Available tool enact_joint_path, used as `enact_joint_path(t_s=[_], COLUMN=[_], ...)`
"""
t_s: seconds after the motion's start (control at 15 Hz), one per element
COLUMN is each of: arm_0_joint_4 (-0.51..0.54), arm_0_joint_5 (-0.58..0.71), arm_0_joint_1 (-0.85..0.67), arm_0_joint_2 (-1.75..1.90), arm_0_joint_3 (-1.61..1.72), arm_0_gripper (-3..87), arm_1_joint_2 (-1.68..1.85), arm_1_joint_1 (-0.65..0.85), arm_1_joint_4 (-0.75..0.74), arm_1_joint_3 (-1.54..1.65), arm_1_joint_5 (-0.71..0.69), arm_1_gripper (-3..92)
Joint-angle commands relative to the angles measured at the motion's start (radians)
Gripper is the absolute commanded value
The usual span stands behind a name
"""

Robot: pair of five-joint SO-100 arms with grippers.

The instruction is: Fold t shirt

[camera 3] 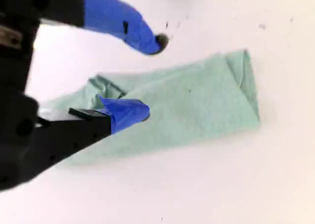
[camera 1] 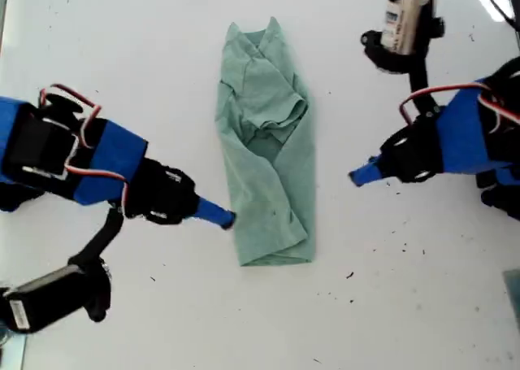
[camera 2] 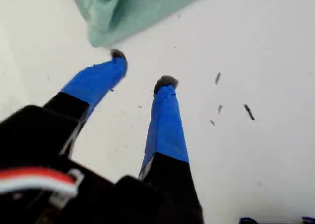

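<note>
The pale green t shirt (camera 1: 268,158) lies as a long narrow folded strip in the middle of the white table (camera 1: 122,45), with a sleeve bunched on top. My first gripper (camera 1: 226,218) is the arm at the exterior view's left. It is open (camera 2: 141,66) and holds nothing, with one fingertip (camera 2: 118,54) right beside the t shirt's (camera 2: 133,7) lower corner. My second gripper (camera 1: 355,176), on the exterior view's right, stands a short way off the cloth's other long edge. It is slightly open (camera 3: 151,75), and the whole t shirt (camera 3: 197,101) lies beyond it.
Small black specks (camera 1: 349,274) dot the table near the shirt's lower end, also visible as flakes (camera 2: 248,111) in the first wrist view. Each arm carries a camera on a stalk (camera 1: 406,16) (camera 1: 49,297). Bare table surrounds the shirt.
</note>
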Motion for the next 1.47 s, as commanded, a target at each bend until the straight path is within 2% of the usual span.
enact_joint_path(t_s=[0.0, 0.2, 0.67, 0.73, 0.87, 0.93, 1.0, 1.07, 1.13, 1.4], arm_0_joint_4=[0.014, 0.009, -0.061, -0.063, -0.048, -0.046, -0.048, -0.044, -0.044, -0.031], arm_0_joint_5=[0.055, 0.058, 0.066, 0.066, 0.074, 0.071, 0.072, 0.075, 0.097, 0.183], arm_0_joint_1=[0.037, 0.035, -0.031, -0.034, -0.038, -0.031, -0.021, -0.009, 0.006, 0.104], arm_0_joint_2=[-0.184, -0.311, -0.6, -0.644, -0.723, -0.73, -0.732, -0.732, -0.73, -0.706], arm_0_joint_3=[-0.273, -0.307, -0.357, -0.379, -0.423, -0.423, -0.426, -0.436, -0.457, -0.592], arm_0_gripper=[24.4, 25.9, 26.4, 24.7, 15.6, 8.8, 0.1, -0.2, -0.2, -0.2], arm_1_joint_2=[-0.149, -0.321, -0.687, -0.738, -0.859, -0.916, -0.959, -0.973, -0.971, -0.968], arm_1_joint_1=[-0.109, -0.176, -0.176, -0.186, -0.21, -0.222, -0.235, -0.244, -0.25, -0.291], arm_1_joint_4=[-0.026, -0.046, -0.295, -0.318, -0.359, -0.368, -0.371, -0.341, -0.308, -0.075], arm_1_joint_3=[-0.245, -0.328, -0.373, -0.377, -0.394, -0.416, -0.431, -0.457, -0.494, -0.85], arm_1_joint_5=[0.018, 0.087, 0.127, 0.146, 0.195, 0.225, 0.25, 0.279, 0.267, 0.098], arm_1_gripper=[26.8, 28.8, 27.5, 27.2, 26.9, 24.8, 18.2, 2.5, -0.4, -0.2])
